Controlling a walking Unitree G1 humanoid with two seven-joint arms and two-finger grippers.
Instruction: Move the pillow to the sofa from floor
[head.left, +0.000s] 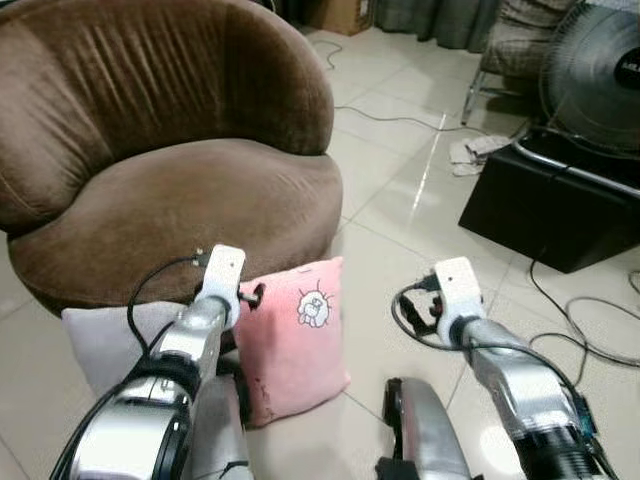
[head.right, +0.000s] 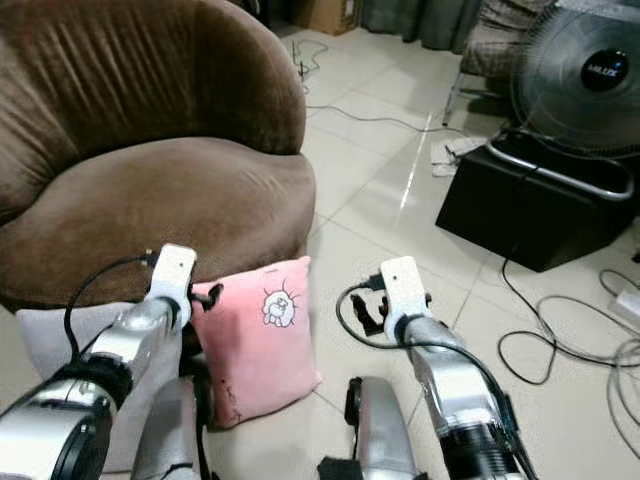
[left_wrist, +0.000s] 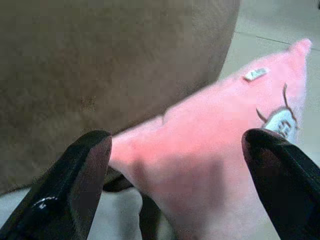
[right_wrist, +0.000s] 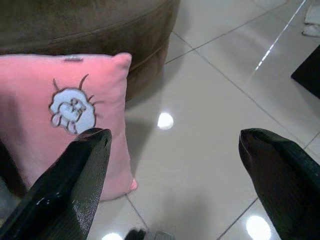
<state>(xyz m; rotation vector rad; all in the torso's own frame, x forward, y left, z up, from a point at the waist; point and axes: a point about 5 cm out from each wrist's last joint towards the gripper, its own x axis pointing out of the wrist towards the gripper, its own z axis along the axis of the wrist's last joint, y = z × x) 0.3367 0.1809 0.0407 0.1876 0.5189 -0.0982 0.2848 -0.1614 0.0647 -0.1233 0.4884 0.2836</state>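
The pink square fabric pillow (head.left: 295, 335) with a white cartoon patch stands on edge on the glossy tiled floor (head.left: 400, 200), leaning against the front base of the round brown velvet sofa (head.left: 170, 190). A grey cushion (head.left: 105, 345) stands just left of it. The left hand (left_wrist: 185, 170) is at the pillow's upper left corner, fingers (left_wrist: 75, 190) spread wide on either side of that corner, not touching the fabric. The right hand (right_wrist: 175, 185) hovers to the right of the pillow above the bare floor, fingers (right_wrist: 75, 185) also spread apart, gripping nothing. A black box (head.left: 545, 205) with a fan (head.left: 595, 75) on it stands far right. The sofa seat carries nothing.
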